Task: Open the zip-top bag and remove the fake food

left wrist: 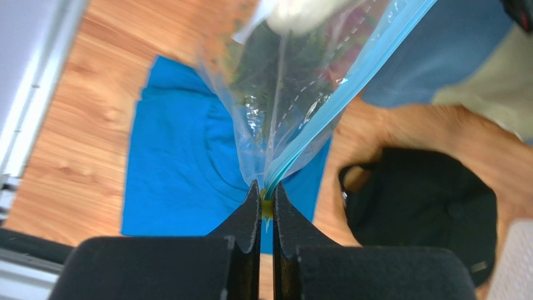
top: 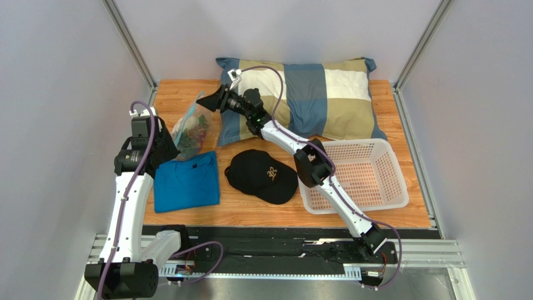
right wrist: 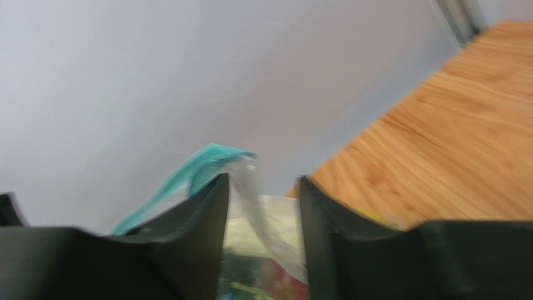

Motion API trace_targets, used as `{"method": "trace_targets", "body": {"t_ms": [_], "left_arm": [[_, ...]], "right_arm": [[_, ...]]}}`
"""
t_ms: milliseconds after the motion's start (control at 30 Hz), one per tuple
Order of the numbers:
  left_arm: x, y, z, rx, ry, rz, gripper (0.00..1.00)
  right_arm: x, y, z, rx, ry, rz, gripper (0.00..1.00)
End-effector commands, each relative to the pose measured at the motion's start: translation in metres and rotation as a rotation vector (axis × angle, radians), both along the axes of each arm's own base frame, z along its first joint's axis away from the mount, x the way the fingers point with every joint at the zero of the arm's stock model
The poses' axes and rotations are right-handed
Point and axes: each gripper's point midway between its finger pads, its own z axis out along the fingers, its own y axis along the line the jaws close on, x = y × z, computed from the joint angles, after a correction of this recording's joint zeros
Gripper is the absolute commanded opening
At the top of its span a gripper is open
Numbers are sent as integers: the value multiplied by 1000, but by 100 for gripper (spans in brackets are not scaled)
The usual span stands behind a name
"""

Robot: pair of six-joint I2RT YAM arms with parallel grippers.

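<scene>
Zip-top bag [top: 189, 132] sits at the back-left of the worktop [top: 400, 206], just behind the blue shirt [top: 186, 181], strung between the two arms. Fake food [top: 199, 127] is inside, a green and red jumble; single pieces can't be told apart.

Left end effector [left wrist: 267, 206]: fingers pressed together, pinching the very corner of the bag where the zip strip [left wrist: 341, 97] ends. Right end effector [right wrist: 264, 187]: fingers spread, straddling the far upper edge of the bag. A clear flap and the teal strip lie against one finger, and nothing is clamped.

Risks as I see them:
- The left pinch has only a sliver of the corner. Any tug along the strip could pop it free and the bag drops.
- Only one end is held, so the bag is slack. The loose flap could sag out from between the spread fingers, and they'd close on air.
- If they close across both walls plus the strip, pulling just drags the whole bag and the mouth stays sealed.
- If the seal gives suddenly while the bag is tilted, pieces could tumble onto the shirt or roll toward the black cap [top: 261, 177].
- The right wrist view is blurred, so I can't tell whether the zip is parted at all.
</scene>
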Motion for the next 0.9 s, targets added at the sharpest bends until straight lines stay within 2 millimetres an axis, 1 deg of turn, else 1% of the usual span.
{"method": "trace_targets", "body": {"t_ms": [0, 33, 67, 100, 133, 167, 200, 233, 267, 300, 333, 367, 400, 433, 467, 500, 567, 600, 633, 667, 700, 733, 767, 800, 833, 867], "left_arm": [[5, -33, 1, -123, -38, -159, 0], [8, -35, 3, -134, -42, -161, 0], [13, -41, 1, -160, -33, -183, 0], [18, -43, 2, -179, -40, -184, 0], [21, -45, 3, -194, -42, -186, 0], [24, -52, 0, -226, -30, -208, 0], [27, -55, 0, -250, -38, -212, 0], [29, -59, -2, -268, -32, -222, 0], [30, -60, -4, -277, -32, -219, 0], [33, -61, -2, -291, -45, -212, 0], [33, -64, -4, -308, -39, -221, 0], [34, -66, -3, -319, -45, -224, 0], [34, -68, -2, -328, -43, -229, 0], [33, -71, -1, -344, -42, -236, 0], [32, -72, 0, -349, -42, -240, 0], [32, -73, 1, -352, -42, -241, 0], [29, -75, 3, -358, -41, -257, 0], [28, -74, 3, -354, -38, -256, 0], [27, -73, 1, -349, -38, -252, 0], [27, -73, 1, -347, -36, -246, 0], [26, -72, -1, -349, -36, -243, 0], [25, -73, -3, -353, -34, -242, 0], [25, -73, -3, -359, -37, -237, 0], [24, -74, -4, -361, -37, -237, 0], [24, -73, -4, -361, -39, -234, 0], [24, -73, -4, -361, -39, -234, 0]], "right_arm": [[39, -40, 27, -111, 212, -177, 62], [33, -44, 6, -212, 307, -188, 64], [21, -54, 45, -213, 296, -206, 64], [14, -58, 26, -274, 338, -215, 64], [4, -65, 20, -330, 393, -216, 63], [-4, -74, 37, -338, 403, -226, 60], [-12, -86, 14, -419, 489, -242, 57], [-18, -92, 12, -427, 543, -254, 56], [-28, -102, 30, -412, 550, -257, 54], [-34, -111, 12, -452, 604, -266, 49], [-40, -115, 10, -457, 640, -272, 47], [-48, -119, 23, -440, 647, -261, 44], [-55, -117, 24, -425, 670, -245, 35], [-63, -117, 11, -424, 740, -234, 35], [-70, -114, 14, -410, 761, -203, 35], [-75, -109, 11, -411, 776, -183, 34], [-82, -96, 23, -393, 752, -119, 38], [-89, -87, 21, -409, 749, -96, 46], [-89, -80, 8, -436, 753, -78, 50], [-90, -72, 20, -429, 714, -52, 54], [-94, -67, 15, -451, 710, -40, 57], [-94, -61, 5, -470, 707, -36, 58], [-92, -59, 3, -478, 702, -51, 58], [-95, -55, -2, -486, 700, -43, 59], [-95, -50, -12, -490, 707, -36, 59], [-94, -47, -11, -482, 696, -32, 58]]}}
